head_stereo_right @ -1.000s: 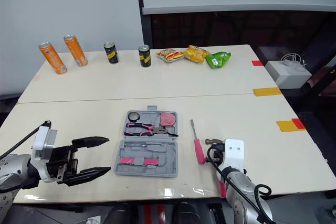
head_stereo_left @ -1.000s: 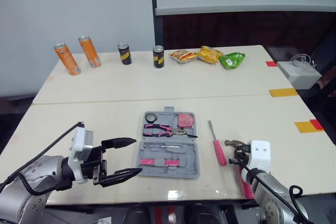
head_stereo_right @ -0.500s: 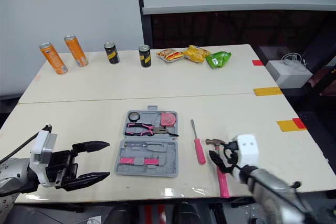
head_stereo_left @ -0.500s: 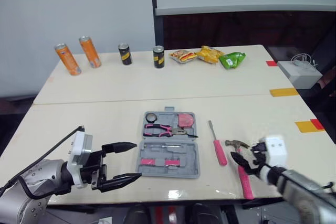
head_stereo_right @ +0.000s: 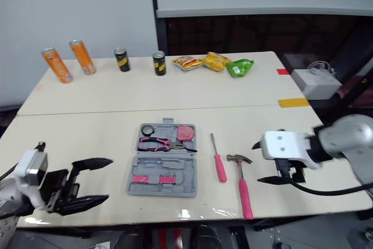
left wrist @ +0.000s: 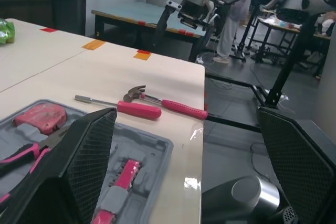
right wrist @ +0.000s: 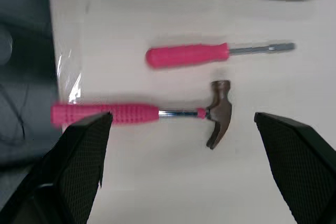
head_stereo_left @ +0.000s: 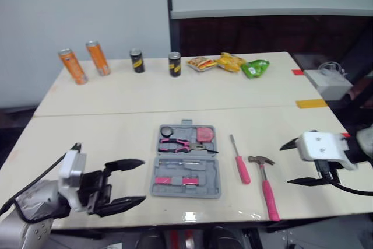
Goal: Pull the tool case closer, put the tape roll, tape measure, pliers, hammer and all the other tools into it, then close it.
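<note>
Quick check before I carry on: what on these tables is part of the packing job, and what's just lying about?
Job: tool case, with pliers, tape roll and tape measure already in it; screwdriver and hammer beside it.
Lying about: orange cans, black cans, snack packets, white box.

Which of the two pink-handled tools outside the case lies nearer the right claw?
The hammer; the screwdriver lies between it and the tool case.

The right hand (head_stereo_left: 287,164) pulled away from the hammer (head_stereo_left: 265,188) toward the desk's (head_stereo_left: 116,138) right edge, fingers spread; the left hand (head_stereo_left: 143,181) slid back slightly from the tool case (head_stereo_left: 213,176)
</note>
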Controlling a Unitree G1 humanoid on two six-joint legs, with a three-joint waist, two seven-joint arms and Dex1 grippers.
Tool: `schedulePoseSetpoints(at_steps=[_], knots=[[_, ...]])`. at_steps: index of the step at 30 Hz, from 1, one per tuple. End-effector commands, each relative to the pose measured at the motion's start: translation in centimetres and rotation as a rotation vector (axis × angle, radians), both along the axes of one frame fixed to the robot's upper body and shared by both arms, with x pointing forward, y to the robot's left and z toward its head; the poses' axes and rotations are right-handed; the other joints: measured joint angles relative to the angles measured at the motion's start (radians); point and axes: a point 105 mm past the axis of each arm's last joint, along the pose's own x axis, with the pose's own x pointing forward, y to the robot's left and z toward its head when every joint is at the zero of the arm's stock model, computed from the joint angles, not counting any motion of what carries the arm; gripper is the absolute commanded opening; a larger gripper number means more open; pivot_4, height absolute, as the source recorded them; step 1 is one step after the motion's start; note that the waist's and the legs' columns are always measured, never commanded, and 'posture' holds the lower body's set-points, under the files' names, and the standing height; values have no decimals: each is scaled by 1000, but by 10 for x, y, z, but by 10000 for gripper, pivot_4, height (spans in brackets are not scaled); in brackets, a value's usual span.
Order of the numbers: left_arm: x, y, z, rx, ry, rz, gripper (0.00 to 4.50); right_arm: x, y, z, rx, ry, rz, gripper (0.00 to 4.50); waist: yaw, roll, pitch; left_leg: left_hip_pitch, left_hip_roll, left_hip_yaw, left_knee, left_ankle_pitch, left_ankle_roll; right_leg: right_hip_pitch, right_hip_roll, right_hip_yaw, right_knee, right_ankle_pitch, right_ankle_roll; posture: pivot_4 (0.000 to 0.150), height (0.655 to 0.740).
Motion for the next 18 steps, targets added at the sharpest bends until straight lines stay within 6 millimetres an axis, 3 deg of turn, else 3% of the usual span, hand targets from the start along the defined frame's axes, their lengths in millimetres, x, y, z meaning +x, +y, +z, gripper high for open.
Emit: schedulePoseSetpoints(at_steps=[1, 5, 10, 18], knots=[[-2, 7, 3, 17, -31, 0, 45000, 17, -2, -11, -201, -20, 240, 44782, -7, 0, 0, -5, 0, 0, 5, -1, 2, -5, -1, 0, 3, 0, 0, 1500, 7400], [-1, 7, 3, 21, -40, 6, 45000, 36, 9, -21, -324, -53, 466, 44782, -3, 0, 0, -17, 1, -2, 16, -3, 6, -17, -1, -1, 13, 0, -1, 1500, 7400], [-5, 6, 3, 21, -51, 26, 45000, 36, 13, -44, -447, -50, 727, 44782, 2, 0, 0, -17, 2, -2, 22, -3, 6, -17, -2, -1, 19, 0, -3, 1500, 7400], [-8, 6, 3, 24, -54, 55, 45000, 47, 14, -72, -492, -69, 830, 44782, -9, -1, 1, -17, 2, -1, 25, -3, 6, -16, -1, 1, 21, 2, -6, 1500, 7400]])
